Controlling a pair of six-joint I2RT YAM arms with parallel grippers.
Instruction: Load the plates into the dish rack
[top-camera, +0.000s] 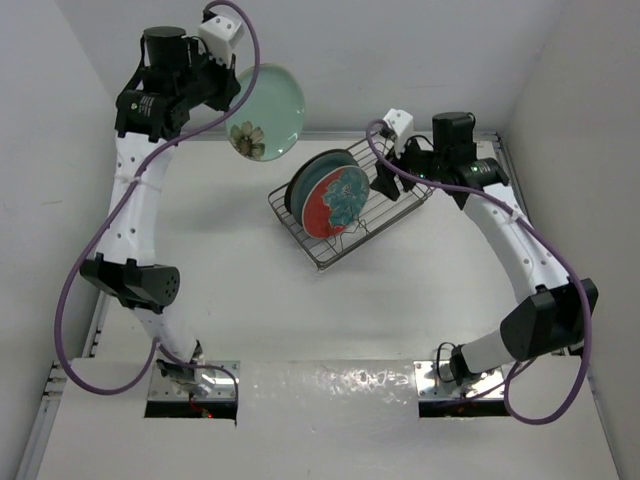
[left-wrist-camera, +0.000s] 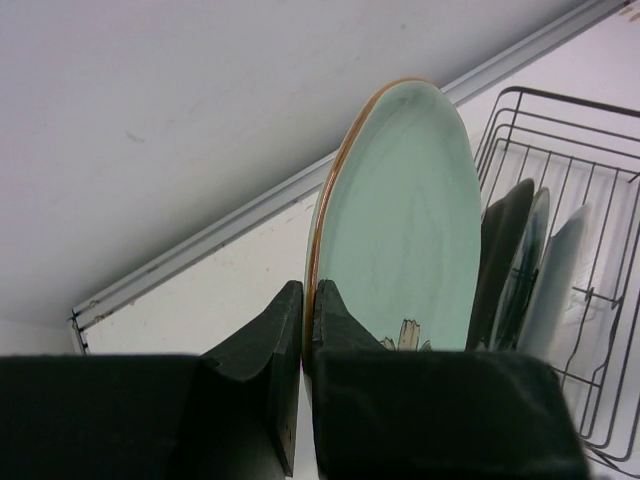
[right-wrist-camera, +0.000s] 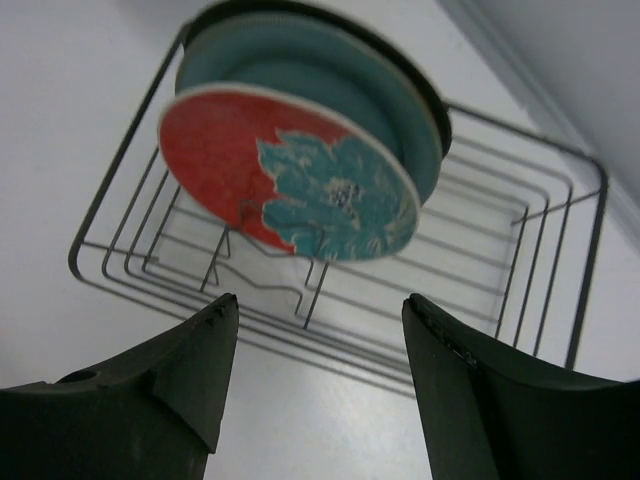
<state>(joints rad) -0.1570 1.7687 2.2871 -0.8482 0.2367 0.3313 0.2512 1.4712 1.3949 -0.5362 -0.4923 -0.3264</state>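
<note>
The left gripper (left-wrist-camera: 307, 296) is shut tight on the rim of the round pale mint green plate (top-camera: 268, 105). One finger presses on the front of the plate and one on the back. The plate has a thin brown edge and a small flower picture near the place where it is held. It is up in the air a little left of the middle of the white table (top-camera: 300, 320), close to the back wall. It does not touch anything but the fingers. Its green face is turned toward the rack.

The dark metal wire dish rack (top-camera: 402, 203) sits on the far part of the table, a little right of the middle. It is turned at a slant. Three plates stand on their edges in its left end. The one in front is a round red plate with a big teal flower (top-camera: 335, 205). Right behind it, very close, is a round dark teal plate (top-camera: 303, 182). One more dark plate stands behind them. The right end of the rack shows only bare wires.

The right gripper (right-wrist-camera: 320, 305) hangs over that right end. Its two dark fingers are wide apart and nothing is between them. It looks toward the red plate and is not touching it.
</note>
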